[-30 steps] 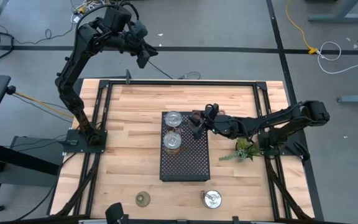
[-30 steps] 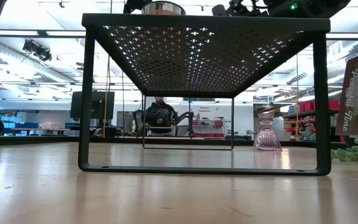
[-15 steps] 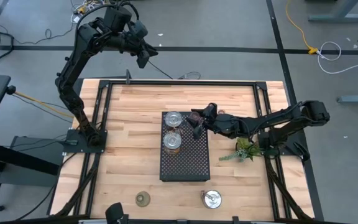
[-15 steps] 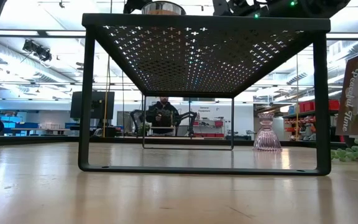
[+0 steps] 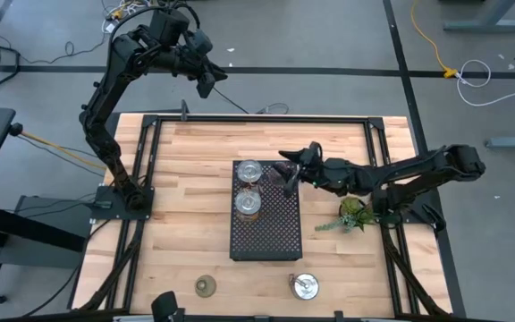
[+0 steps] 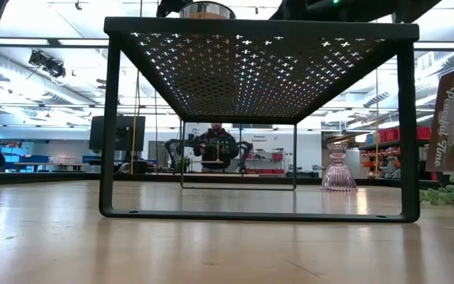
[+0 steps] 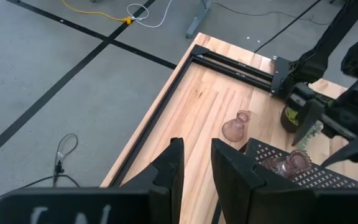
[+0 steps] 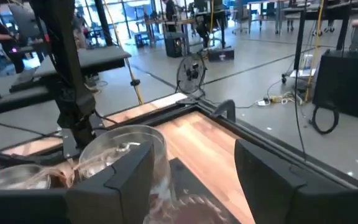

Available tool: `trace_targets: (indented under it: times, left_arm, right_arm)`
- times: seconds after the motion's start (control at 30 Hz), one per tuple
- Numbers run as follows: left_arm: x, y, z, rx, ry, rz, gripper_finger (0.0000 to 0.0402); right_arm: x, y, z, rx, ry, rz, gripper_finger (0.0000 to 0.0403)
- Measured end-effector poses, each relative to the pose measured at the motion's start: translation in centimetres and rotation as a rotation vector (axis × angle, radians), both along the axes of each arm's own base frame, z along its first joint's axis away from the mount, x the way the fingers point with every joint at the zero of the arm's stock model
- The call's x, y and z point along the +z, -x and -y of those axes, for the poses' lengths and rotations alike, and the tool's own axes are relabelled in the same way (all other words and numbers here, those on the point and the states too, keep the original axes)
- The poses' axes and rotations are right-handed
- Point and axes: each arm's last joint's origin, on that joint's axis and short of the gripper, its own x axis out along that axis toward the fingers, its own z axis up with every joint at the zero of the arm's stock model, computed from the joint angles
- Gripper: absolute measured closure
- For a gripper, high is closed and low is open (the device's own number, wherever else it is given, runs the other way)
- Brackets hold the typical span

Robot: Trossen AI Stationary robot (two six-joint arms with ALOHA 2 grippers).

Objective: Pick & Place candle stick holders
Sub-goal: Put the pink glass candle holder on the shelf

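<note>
The right gripper point(image 5: 291, 170), fingers spread apart, hovers over the black tray's point(image 5: 275, 234) far right corner beside a pink holder point(image 7: 294, 162), likely releasing it; the left gripper point(image 5: 206, 82), nearly closed and empty, waits beyond the table.

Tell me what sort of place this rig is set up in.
Probably a large open robotics lab or workshop: a grey concrete floor with loose cables, a person at distant benches, and a floor fan among desks.

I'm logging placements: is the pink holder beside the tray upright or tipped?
Upright. The pink holder stands on its flared base on the table, mouth up, in the low view.
</note>
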Motion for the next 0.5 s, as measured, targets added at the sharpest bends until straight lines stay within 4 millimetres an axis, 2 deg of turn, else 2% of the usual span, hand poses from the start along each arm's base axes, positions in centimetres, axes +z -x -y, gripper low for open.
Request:
trace_targets:
  times: [0.17, 0.33, 0.5]
  left_arm:
    - [0.0, 0.0, 0.0, 0.000, 0.000, 0.000, 0.0317]
    - [0.0, 0.0, 0.0, 0.001, -0.001, 0.000, 0.0317]
    - [0.1, 0.0, -0.1, 0.001, -0.007, 0.008, 0.0317]
  right_arm:
    - [0.6, 2.6, 0.2, -0.039, -0.077, -0.100, 0.0182]
    - [1.7, 6.9, 0.7, -0.118, -0.172, -0.185, 0.0182]
    - [1.0, 10.3, 2.1, -0.233, -0.378, -0.277, 0.0191]
